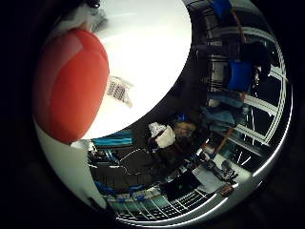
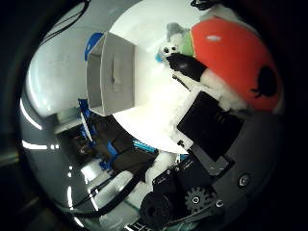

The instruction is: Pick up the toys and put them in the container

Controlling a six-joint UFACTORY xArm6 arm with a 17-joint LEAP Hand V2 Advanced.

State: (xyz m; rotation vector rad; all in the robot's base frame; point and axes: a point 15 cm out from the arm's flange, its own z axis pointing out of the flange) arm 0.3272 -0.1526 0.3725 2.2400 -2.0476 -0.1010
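My hand (image 2: 202,159) has its fingers curled round the red plush toy (image 2: 236,57), carrying it above the white surface (image 2: 154,115). Next I must cross to the container (image 2: 113,72) and release.

Both cameras sit on the palm of the hand (image 2: 202,159). The little-finger-side view faces across the white tabletop (image 1: 147,43) toward the room beyond its edge; a red toy (image 1: 71,86) fills much of it, close to the palm. The thumb-side view faces the same tabletop toward a grey container (image 2: 113,72). Shared between the two: tabletop and red toy.
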